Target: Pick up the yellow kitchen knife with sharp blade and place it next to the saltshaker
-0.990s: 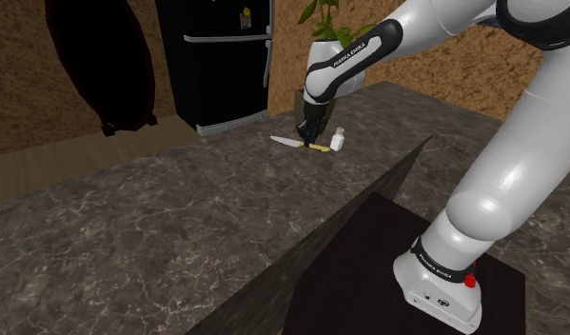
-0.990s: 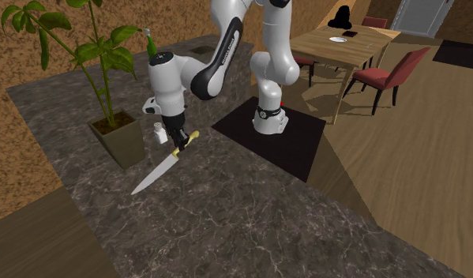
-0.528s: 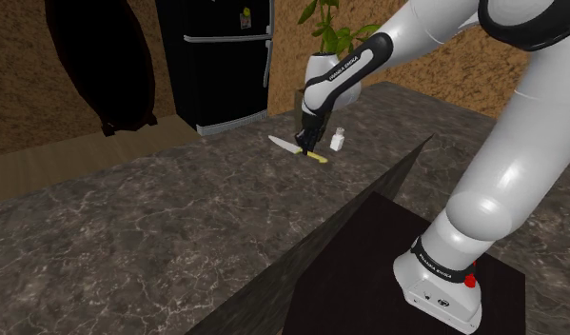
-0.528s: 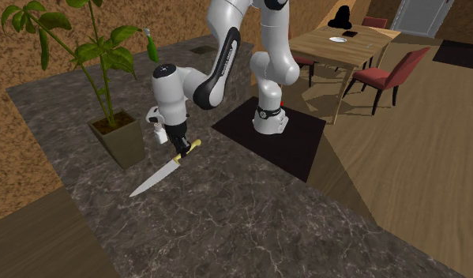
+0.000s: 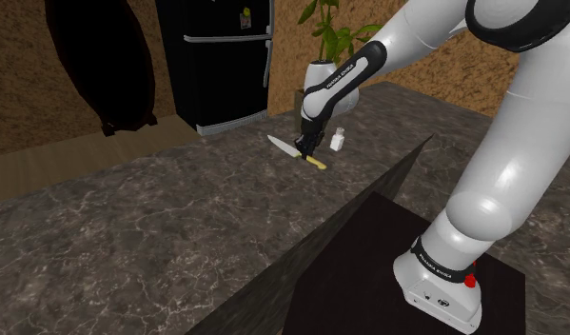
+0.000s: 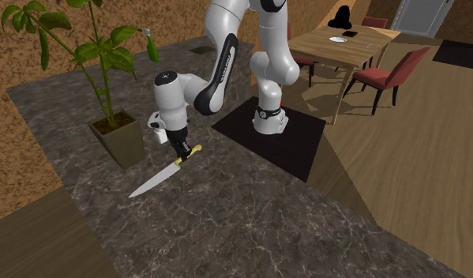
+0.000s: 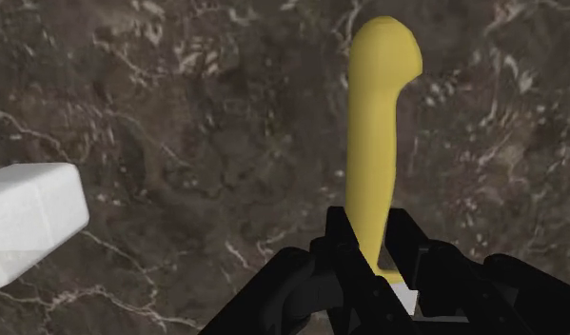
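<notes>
While the black gripper (image 5: 307,149) is pinching the yellow-handled kitchen knife (image 5: 282,143) near the blade end of its handle, the placing step is, in my judgement, nearing its end. The white saltshaker (image 5: 339,140) is standing just beside it on the marble countertop (image 5: 159,219), at about two o'clock from the gripper in the shoulder view and ten o'clock in the second exterior view. The step is calling for a slow, level lowering, so that the blade is lying flat before release and the handle is not swinging into the shaker. The fingers (image 7: 342,238) are standing narrowly apart, pressing both flanks of the handle (image 7: 373,143) and touching nothing else. Whether the blade tip is resting on the stone, I cannot tell.
</notes>
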`<act>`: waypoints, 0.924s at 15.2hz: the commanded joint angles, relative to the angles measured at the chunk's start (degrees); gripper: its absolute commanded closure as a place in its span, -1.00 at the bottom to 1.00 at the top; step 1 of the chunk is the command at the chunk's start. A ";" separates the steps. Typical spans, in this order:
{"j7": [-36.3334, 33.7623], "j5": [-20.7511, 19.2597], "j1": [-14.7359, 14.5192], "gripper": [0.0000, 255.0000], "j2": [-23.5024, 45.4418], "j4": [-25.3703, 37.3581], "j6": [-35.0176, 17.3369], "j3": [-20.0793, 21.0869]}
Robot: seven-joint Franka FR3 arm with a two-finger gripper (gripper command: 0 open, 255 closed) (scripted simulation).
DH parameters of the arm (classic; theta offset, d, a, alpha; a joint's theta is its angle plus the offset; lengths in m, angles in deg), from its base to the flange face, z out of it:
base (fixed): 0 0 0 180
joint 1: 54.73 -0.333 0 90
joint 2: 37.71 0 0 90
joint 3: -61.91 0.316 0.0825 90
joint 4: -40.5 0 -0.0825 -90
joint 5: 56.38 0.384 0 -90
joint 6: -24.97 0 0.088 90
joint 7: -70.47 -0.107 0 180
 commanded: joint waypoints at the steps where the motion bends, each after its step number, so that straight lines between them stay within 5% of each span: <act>1: 0.00 0.00 0.00 1.00 0.03 0.00 -0.04 0.00; 3: 0.00 0.00 0.00 1.00 0.02 0.00 -0.03 0.00; 4: 0.00 0.00 0.00 -1.00 0.02 0.00 -0.03 0.00; 9: 0.00 0.00 0.00 -1.00 0.02 0.00 -0.03 0.00; 14: 0.46 0.69 -0.11 -1.00 -5.51 1.51 7.01 0.28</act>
